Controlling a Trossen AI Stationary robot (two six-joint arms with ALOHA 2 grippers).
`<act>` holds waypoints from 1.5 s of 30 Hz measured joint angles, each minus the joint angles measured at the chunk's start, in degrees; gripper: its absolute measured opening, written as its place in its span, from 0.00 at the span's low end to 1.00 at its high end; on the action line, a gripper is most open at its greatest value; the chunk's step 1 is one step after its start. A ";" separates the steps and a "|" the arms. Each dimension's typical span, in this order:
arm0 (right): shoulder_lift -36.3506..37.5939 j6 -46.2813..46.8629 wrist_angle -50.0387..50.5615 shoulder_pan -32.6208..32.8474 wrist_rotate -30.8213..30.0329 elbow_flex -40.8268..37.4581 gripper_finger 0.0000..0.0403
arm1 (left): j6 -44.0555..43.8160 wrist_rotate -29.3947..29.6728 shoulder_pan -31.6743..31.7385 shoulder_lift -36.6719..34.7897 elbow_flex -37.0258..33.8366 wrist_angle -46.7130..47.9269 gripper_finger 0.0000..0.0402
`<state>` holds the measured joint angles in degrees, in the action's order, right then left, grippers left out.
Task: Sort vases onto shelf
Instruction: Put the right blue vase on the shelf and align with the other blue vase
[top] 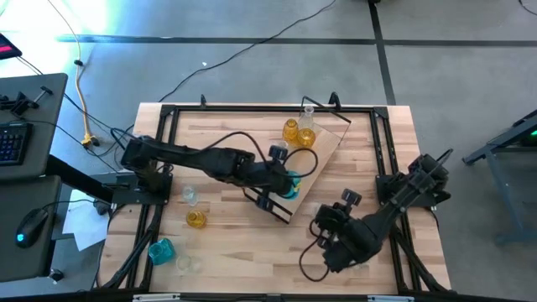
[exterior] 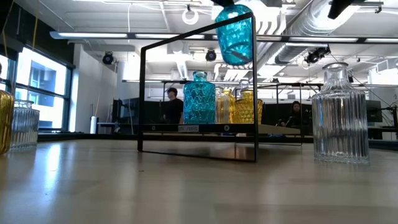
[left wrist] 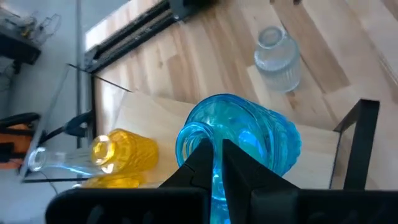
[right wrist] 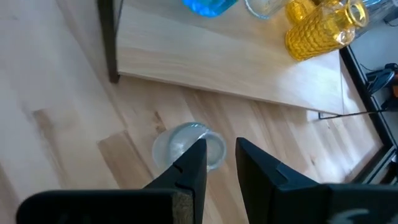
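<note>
We see a teal vase (left wrist: 249, 140) lifted above the shelf (top: 323, 155), its rim clenched by the left end effector (left wrist: 214, 155); the right end effector (right wrist: 219, 158) hovers parted over a clear vase (right wrist: 186, 143) on the surface (top: 235, 243)

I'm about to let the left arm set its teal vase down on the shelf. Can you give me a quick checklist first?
1. Left hand shut on the teal vase's rim: ok.
2. Vase clear of the shelf board, low view: ok.
3. Bare board beside the amber vases: ok.
4. Exact landing spot under the vase: cannot tell.
5. Right hand off the shelf, above a clear vase on the table: ok.
</note>
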<state>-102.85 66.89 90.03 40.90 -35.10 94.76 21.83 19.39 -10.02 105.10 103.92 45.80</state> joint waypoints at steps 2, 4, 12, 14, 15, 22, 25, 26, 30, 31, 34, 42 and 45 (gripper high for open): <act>0.00 1.12 -0.18 1.07 -1.05 -0.48 0.17 | 0.82 -0.28 0.39 0.93 0.00 -0.55 0.02; 0.00 2.13 -0.05 1.73 -1.87 -2.38 0.17 | 0.91 -0.48 1.07 1.70 0.00 -1.62 0.02; 10.09 15.01 0.04 -1.35 2.32 -20.50 0.17 | 0.84 -3.33 3.06 1.98 0.04 -5.49 0.02; 14.85 17.16 0.10 -1.91 2.30 -24.12 0.17 | 0.80 -4.07 3.16 1.96 0.04 -6.13 0.02; 17.49 18.01 0.05 -2.25 2.25 -25.47 0.17 | 0.82 -4.08 3.16 1.96 0.04 -5.91 0.02; 33.73 20.14 -0.08 -3.93 2.07 -32.03 0.17 | 0.87 -4.14 3.71 1.96 0.04 -5.81 0.02; 37.39 20.14 -0.90 -4.15 2.11 -34.66 0.17 | 1.20 -4.19 4.51 1.96 0.04 -5.87 0.02; 38.15 20.14 -1.06 -4.15 2.11 -35.51 0.17 | 1.22 -4.61 4.84 1.96 0.04 -5.87 0.02; 39.27 20.14 -1.61 -4.15 2.13 -38.20 0.17 | 0.93 -6.86 6.18 3.33 0.01 -6.69 0.02; 39.30 20.14 -1.57 -4.16 2.12 -38.72 0.17 | 0.97 -6.88 6.49 3.77 -0.07 -6.31 0.02; 39.17 20.12 -1.72 -4.17 2.21 -39.69 0.17 | 0.93 -7.77 7.33 5.59 -0.04 -8.20 0.02; 39.77 17.90 -1.62 -4.23 1.73 -39.71 0.17 | 1.86 -7.50 8.60 8.10 -0.04 -8.86 0.02; 40.58 17.07 -1.12 -4.72 -0.58 -39.71 0.17 | 1.94 -9.72 9.10 8.12 -0.04 -10.03 0.02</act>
<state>-62.27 83.95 88.90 36.18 -35.68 55.05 23.77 9.68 -0.92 113.23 103.88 35.77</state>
